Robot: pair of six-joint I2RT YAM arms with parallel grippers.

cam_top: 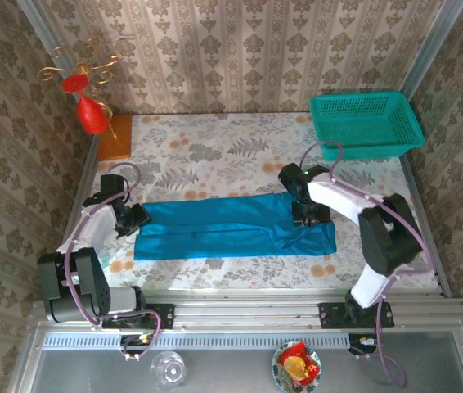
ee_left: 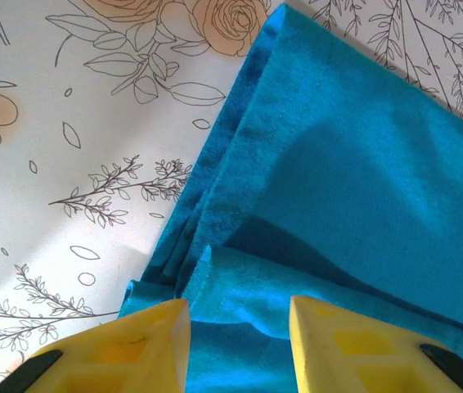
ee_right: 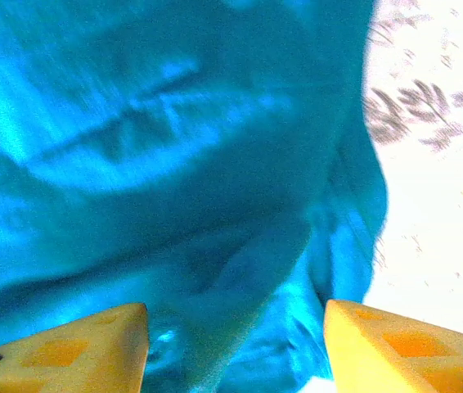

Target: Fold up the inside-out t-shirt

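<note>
At the far left corner, a red ornament (cam_top: 92,115) hangs by the wall above a wooden block (cam_top: 115,136). Well in front of them, my left gripper (cam_top: 138,219) sits low on the table (cam_top: 215,155), right at the left end of the inside-out t-shirt (cam_top: 223,227). From my left wrist, my yellow fingers (ee_left: 146,344) stand partly apart, with the shirt's bunched edge layers running into the gap between them. A small ridge of blue cloth rises just ahead of the gap. I cannot tell whether my fingers are pinching that cloth or only straddling it.

The shirt lies across the middle of the table as a long, narrow blue band, folded lengthwise. It stretches from my left gripper to a little past my right one. Its left end is squared off and its right end is rumpled but about as wide as the rest. Floral tablecloth shows on every side of it.

My right gripper (cam_top: 309,214) is down on the band near its right end. From my right wrist, the picture is blurred, but my two yellow fingers (ee_right: 92,344) stand wide apart. Rumpled blue cloth lies beneath and between them, and nothing is clamped. Pale tablecloth shows just to the right of the cloth.

Farther right, at the far corner, a teal mesh basket (cam_top: 366,131) sits well apart from the shirt.
</note>
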